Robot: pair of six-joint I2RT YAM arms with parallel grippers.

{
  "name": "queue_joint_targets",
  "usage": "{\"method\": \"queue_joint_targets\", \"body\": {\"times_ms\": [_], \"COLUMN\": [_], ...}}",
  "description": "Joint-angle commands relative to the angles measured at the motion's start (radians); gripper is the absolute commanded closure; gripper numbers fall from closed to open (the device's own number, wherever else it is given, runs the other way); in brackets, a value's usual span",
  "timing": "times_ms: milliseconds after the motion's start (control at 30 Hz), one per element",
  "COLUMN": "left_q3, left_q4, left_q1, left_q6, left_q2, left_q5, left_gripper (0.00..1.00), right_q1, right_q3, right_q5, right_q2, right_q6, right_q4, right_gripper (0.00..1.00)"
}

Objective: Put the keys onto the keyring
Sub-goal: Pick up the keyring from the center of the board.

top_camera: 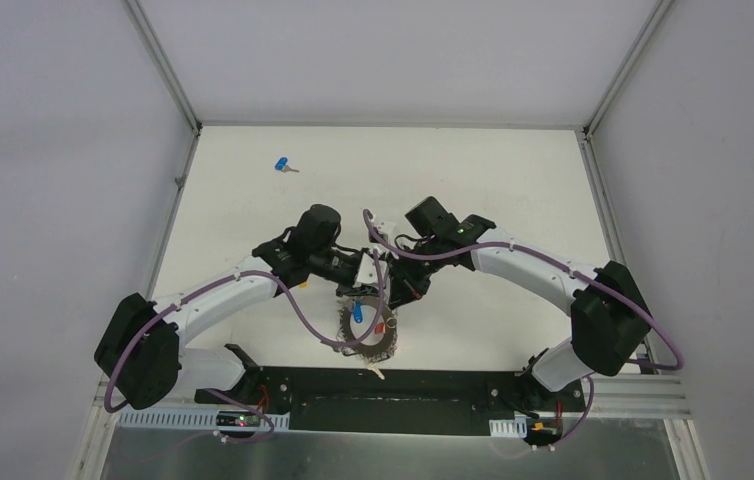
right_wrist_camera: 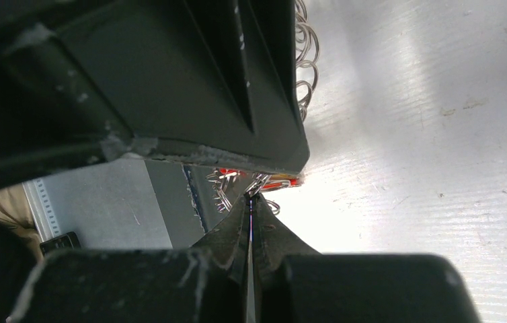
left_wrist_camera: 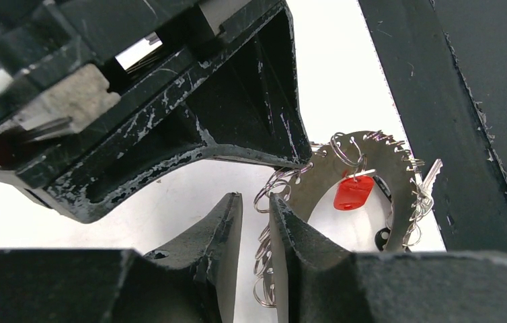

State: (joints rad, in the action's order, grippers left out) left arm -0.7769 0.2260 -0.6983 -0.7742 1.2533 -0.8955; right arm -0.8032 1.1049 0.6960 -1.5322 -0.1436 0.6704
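Observation:
The keyring [top_camera: 385,346] is a grey metal band fringed with small silver rings and keys, near the table's front edge; blue and red key heads show inside it. In the left wrist view the keyring [left_wrist_camera: 399,185] carries a red-headed key [left_wrist_camera: 353,193]. My left gripper [top_camera: 358,272] [left_wrist_camera: 255,200] is nearly shut, with the ring's small loops in its gap. My right gripper [top_camera: 405,292] [right_wrist_camera: 251,196] is shut on a thin silver sliver like a key blade, right at the ring's fringe [right_wrist_camera: 227,192]. A loose blue key [top_camera: 283,165] lies far back left. A bit of yellow shows beside my left arm.
The black base plate [top_camera: 383,385] [left_wrist_camera: 479,134] runs along the near edge just in front of the keyring. White walls enclose the table on three sides. The two grippers are tip to tip over the ring, purple cables looping above them.

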Motion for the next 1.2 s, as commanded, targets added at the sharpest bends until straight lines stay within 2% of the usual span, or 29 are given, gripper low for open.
{"method": "queue_joint_targets", "body": {"times_ms": [0, 100, 467, 867, 1167], "left_q3": [-0.009, -0.009, -0.038, -0.042, -0.007], "left_q4": [-0.006, 0.002, 0.052, 0.052, 0.016], "left_q1": [0.011, 0.011, 0.010, 0.010, 0.010], "left_q6": [-0.038, -0.043, -0.061, -0.050, 0.051], "left_q2": [-0.011, -0.004, 0.029, 0.005, -0.054], "left_q5": [-0.049, -0.052, -0.072, -0.043, 0.043], "left_gripper": [0.75, 0.68, 0.71, 0.99, 1.00], "right_q1": [-0.005, -0.004, -0.005, -0.005, -0.005], "right_q3": [0.035, 0.038, 0.040, 0.038, 0.029], "right_q5": [0.019, 0.018, 0.008, 0.004, -0.010], "right_q2": [0.040, 0.041, 0.041, 0.030, 0.038], "right_q6": [-0.001, -0.001, -0.001, -0.001, 0.005], "right_q4": [-0.032, -0.031, -0.028, -0.027, -0.028], "right_gripper": [1.00, 1.00, 1.00, 1.00, 1.00]}}
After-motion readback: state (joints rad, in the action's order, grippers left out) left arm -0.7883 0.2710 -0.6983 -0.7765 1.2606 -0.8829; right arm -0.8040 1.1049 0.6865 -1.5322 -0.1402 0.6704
